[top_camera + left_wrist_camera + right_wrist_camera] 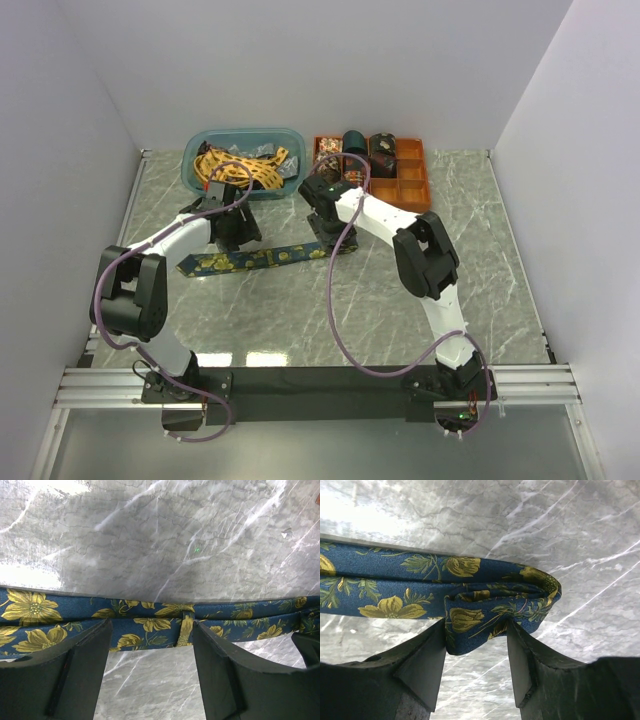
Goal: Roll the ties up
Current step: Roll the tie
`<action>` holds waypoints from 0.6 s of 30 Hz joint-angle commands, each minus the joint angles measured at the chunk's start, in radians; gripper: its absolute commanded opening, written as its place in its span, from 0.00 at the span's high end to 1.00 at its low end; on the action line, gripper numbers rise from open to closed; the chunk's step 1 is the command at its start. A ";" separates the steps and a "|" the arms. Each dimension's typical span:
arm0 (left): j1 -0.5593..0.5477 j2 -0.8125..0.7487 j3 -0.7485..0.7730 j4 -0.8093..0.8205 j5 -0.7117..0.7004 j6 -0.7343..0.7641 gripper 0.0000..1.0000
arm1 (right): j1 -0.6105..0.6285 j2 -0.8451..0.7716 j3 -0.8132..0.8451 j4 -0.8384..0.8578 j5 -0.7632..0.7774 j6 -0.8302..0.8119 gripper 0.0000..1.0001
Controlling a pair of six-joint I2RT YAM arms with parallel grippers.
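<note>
A dark navy tie (255,258) with gold flowers lies flat across the table, wide end at the left. My left gripper (238,238) is over its middle. In the left wrist view the tie (60,610) runs across and my left gripper (151,626) is open, fingertips at the tie's near edge with the tie's cloth between them. My right gripper (325,240) is at the tie's narrow right end. In the right wrist view that end (480,615) is folded back on itself, and my right gripper (476,629) is part open at the fold, both fingers touching the cloth.
A teal bin (196,176) at the back holds several loose ties, one yellow with dark lattice (235,160). An orange compartment tray (412,180) to its right holds a few rolled ties. Purple cables (335,300) hang along both arms. White walls enclose the table.
</note>
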 commanded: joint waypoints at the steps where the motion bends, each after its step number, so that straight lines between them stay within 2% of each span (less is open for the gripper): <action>1: -0.006 -0.012 0.031 0.007 -0.006 0.017 0.29 | -0.005 -0.081 0.036 0.001 -0.036 0.019 0.41; 11: -0.013 -0.015 0.036 0.003 0.002 0.025 0.28 | -0.037 -0.116 0.026 0.043 -0.128 0.056 0.41; 18: -0.026 -0.023 0.037 0.015 0.017 0.042 0.28 | -0.063 -0.119 -0.068 0.135 -0.217 0.078 0.46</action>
